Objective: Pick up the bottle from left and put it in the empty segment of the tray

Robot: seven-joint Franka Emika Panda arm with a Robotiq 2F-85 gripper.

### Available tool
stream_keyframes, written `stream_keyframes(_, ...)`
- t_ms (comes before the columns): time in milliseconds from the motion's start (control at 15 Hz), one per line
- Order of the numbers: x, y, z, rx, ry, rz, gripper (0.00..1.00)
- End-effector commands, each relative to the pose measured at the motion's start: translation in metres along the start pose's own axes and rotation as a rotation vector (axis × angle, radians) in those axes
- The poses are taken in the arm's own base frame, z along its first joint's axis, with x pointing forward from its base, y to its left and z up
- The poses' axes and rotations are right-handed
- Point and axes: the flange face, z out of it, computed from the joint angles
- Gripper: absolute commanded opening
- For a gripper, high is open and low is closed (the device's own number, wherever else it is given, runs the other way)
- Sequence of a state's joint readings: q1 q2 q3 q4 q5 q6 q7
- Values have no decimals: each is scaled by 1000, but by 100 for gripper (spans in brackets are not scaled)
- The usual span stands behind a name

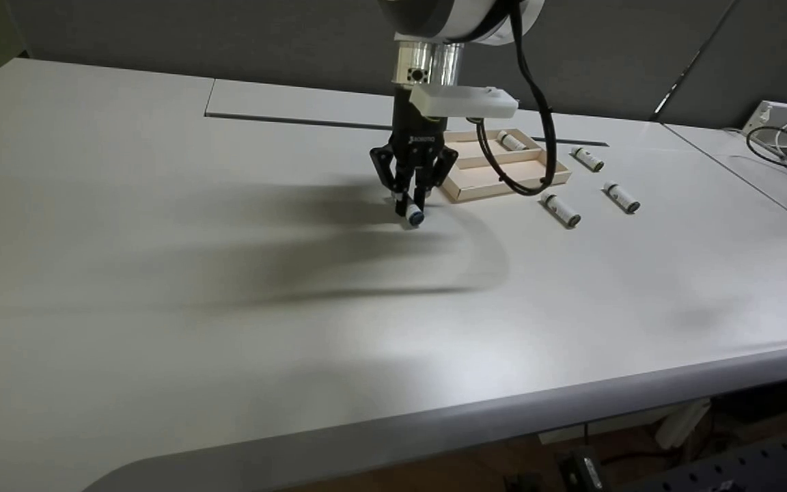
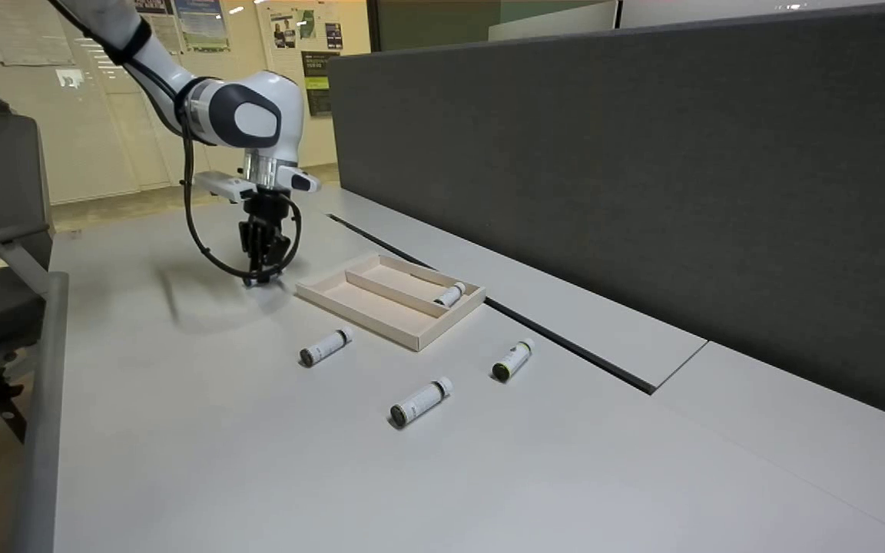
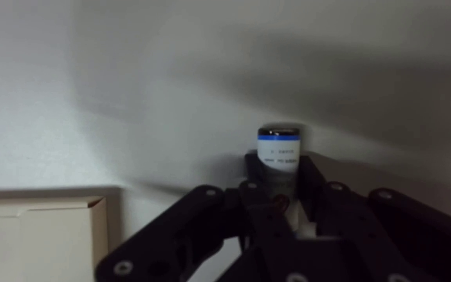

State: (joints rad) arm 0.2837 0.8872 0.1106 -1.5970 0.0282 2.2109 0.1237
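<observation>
the robotiq gripper (image 3: pixel 279 161) grasps the blue-banded bottle (image 3: pixel 279 150): in the wrist view one finger (image 3: pixel 253 166) lies along its nine o'clock side and one along its three o'clock side, with its dark end poking out past the fingertips toward twelve. in an exterior view that end points to five o'clock, down close to the white desk (image 1: pixel 161 355); whether the bottle touches the surface i cannot tell. the panda arm (image 1: pixel 462 20) reaches down to it from twelve.

in an exterior view the light-wood tray (image 1: pixel 482 192) sits flat on the desk at two o'clock from the gripper, near it, and part of the tray shows at eight o'clock in the wrist view. a divider (image 2: pixel 396 294) runs lengthwise through it. a white bottle (image 2: pixel 450 294) lies in the segment nearer the grey partition (image 2: pixel 604 192), toward four o'clock in an exterior view. on the desk there, a labelled bottle (image 2: pixel 326 347) lies at eight o'clock from the tray, just off it, another labelled bottle (image 2: pixel 421 403) between five and six, and a yellow-green-ringed bottle (image 2: pixel 513 360) at four. a grey office chair (image 2: pixel 4 177) stands between nine and ten.
</observation>
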Motion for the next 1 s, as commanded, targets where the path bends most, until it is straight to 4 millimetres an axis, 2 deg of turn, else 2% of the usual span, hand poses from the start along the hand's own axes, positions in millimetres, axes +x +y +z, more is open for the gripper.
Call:
stream_keyframes(0,-2,2,-27,25,0,18,7)
stream_keyframes(267,-11,14,-52,43,31,16,7)
stream_keyframes(400,-16,31,-62,33,42,-1,7)
stream_keyframes(600,-23,63,-66,26,41,1,7)
stream_keyframes(933,-24,129,-61,15,2,-2,7)
